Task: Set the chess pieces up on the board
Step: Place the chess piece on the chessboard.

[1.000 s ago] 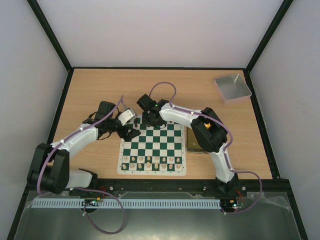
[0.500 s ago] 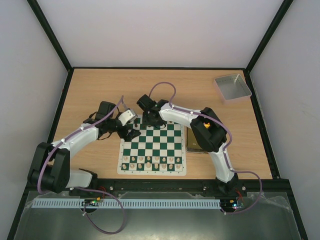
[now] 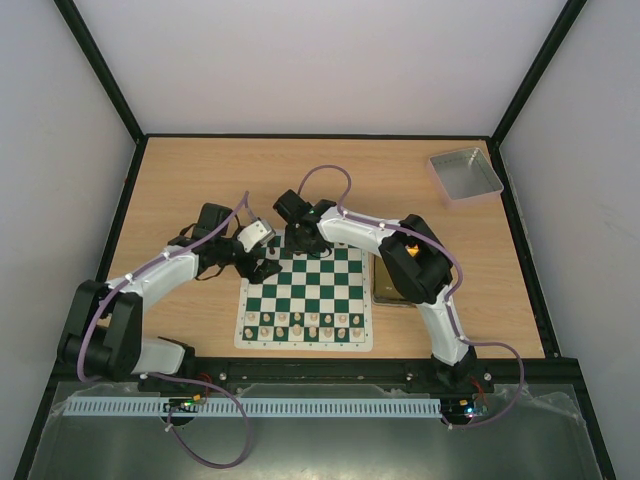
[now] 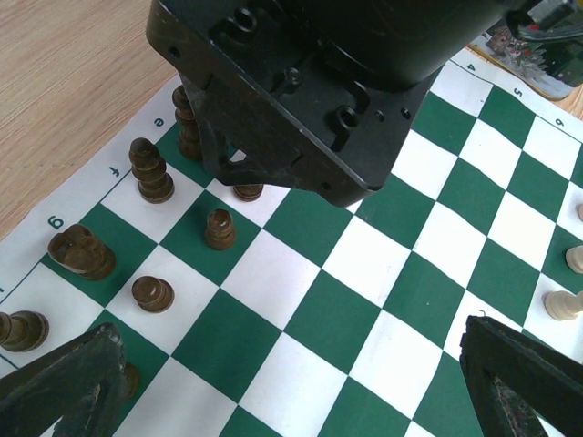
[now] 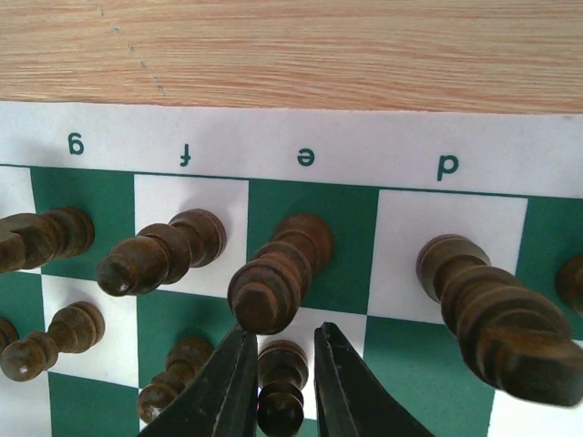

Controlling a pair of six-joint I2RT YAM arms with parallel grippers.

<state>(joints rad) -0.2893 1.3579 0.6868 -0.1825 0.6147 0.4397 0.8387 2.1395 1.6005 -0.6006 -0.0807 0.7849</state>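
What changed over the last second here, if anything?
The left arm leaned slightly toward the board; the left gripper stays wide open at its far-left corner. The right gripper stays at the far rank, jaws close on either side of a dark pawn; grip or release cannot be told. Pale pieces, tin and grey tray unmoved.

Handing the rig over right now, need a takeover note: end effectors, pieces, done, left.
Left end effector: wide open, empty, over the board.
Right end effector: jaws narrowly parted around a dark pawn on the e-file; contact unclear.
Done: dark pieces stand on d to g, back row; cream pieces line the near rows.
Left: in the top view the far rows' right side looks bare.
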